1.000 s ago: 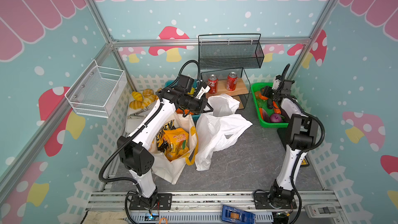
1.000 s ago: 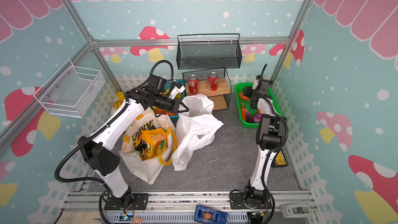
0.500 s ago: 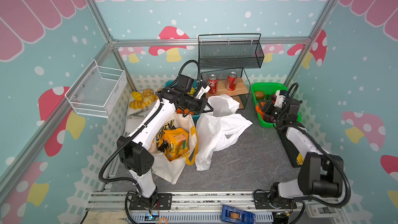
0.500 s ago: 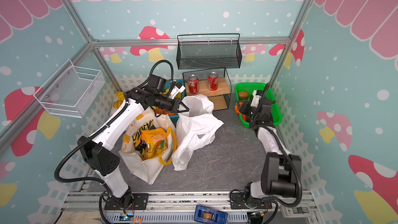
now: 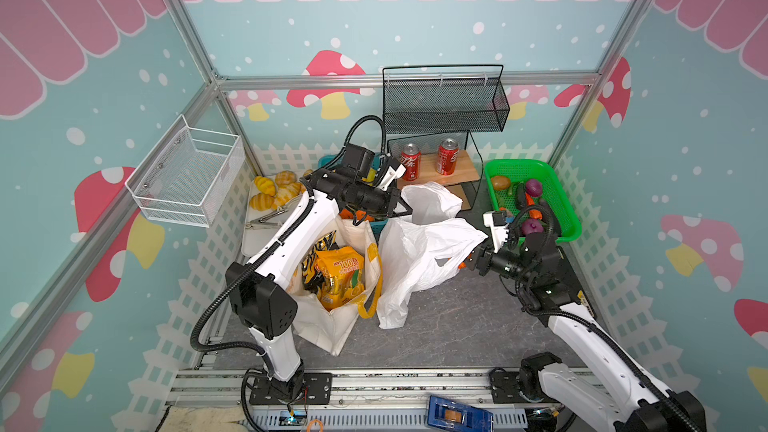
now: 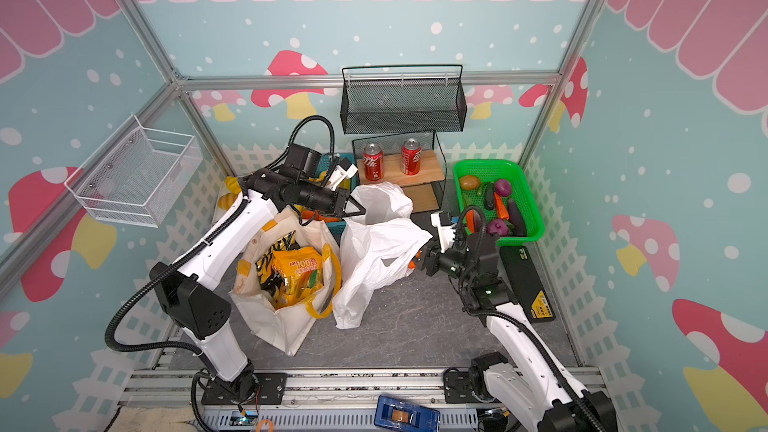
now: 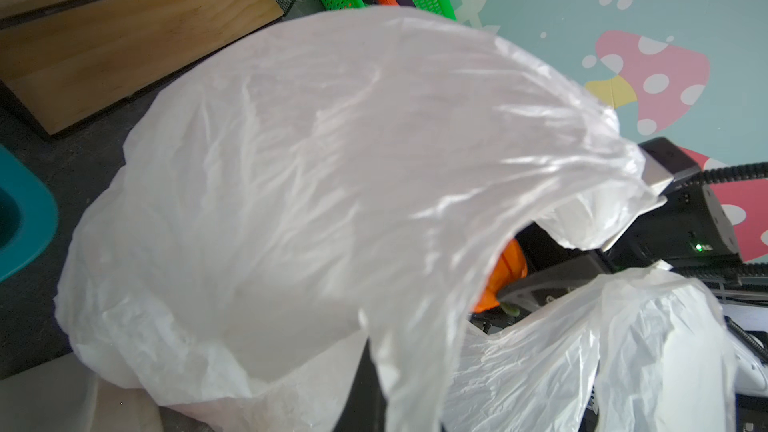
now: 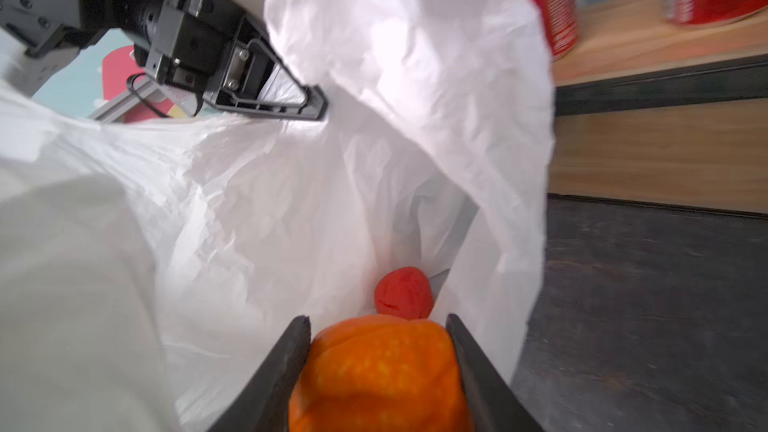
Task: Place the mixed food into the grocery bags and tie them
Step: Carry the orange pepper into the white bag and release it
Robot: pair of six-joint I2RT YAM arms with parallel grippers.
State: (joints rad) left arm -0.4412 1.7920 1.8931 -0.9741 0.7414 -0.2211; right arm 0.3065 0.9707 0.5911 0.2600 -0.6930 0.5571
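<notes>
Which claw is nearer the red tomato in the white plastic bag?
Right. The right claw, gripping an orange toy vegetable, sits at the white plastic bag's mouth, just short of the red tomato. The left claw pinches the bag's upper rim, farther off.

Bright even light, glare on plastic bag (image 7: 457,201), wrist cams blurry

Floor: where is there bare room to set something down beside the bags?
Bare floor lies in front of the white bag, between the tote and the right arm's base. The back is crowded: can rack and green basket.
</notes>
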